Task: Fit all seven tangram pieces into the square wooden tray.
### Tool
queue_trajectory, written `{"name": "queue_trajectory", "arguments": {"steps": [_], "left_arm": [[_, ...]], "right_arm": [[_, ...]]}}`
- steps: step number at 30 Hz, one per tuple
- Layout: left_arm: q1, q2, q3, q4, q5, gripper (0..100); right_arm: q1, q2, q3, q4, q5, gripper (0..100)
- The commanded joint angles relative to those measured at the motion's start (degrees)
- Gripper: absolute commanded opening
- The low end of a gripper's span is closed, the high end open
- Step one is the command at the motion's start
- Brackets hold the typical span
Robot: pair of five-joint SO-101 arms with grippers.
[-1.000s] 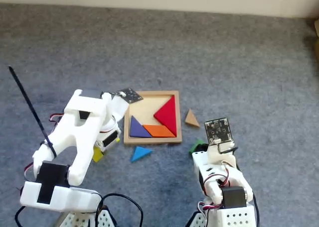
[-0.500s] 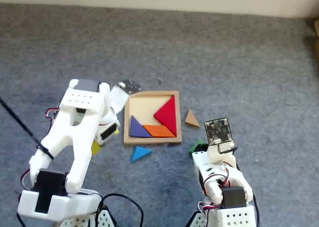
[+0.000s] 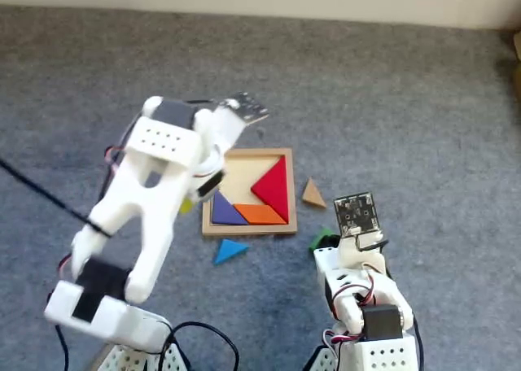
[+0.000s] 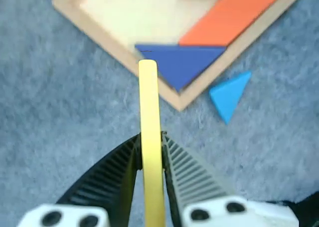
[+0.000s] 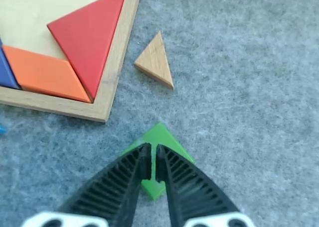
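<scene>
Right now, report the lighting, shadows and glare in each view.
High view: even light; no hard shadows on the grey carpet, no glare on the square wooden tray. Left wrist view: the tray's bare floor is brightest, beyond the thin yellow piece clamped in the left gripper. Right wrist view: the green piece darkens under the right gripper; the plain-wood triangle shows a dark side edge.

— Right gripper [image 5: 151, 160] sits over the green piece [image 5: 164, 135], jaws pressed almost together!
— And the tray [image 5: 117, 82]?
— Red triangle [image 5: 92, 38] and orange parallelogram [image 5: 42, 72] are seated inside, edges touching. The wooden triangle [image 5: 155, 62] lies on the carpet [image 5: 239, 87], just beside the rim.
</scene>
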Motion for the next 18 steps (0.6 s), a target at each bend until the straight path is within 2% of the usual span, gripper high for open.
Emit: {"name": "queue_trajectory", "arguments": {"steps": [1, 12, 18], "left_arm": [[2.33, 6.02, -11.12, 0.26, 2.11, 1], [4.62, 31.6, -40.66, 4.22, 4.84, 1], [7.16, 40.4, -51.56, 5.27, 6.07, 1]], "right_arm": [[0.57, -0.31, 8.66, 0.22, 0.18, 2.9], [0.57, -0.31, 8.66, 0.22, 0.26, 2.9], [0.57, -0.31, 8.66, 0.22, 0.26, 2.9]]}}
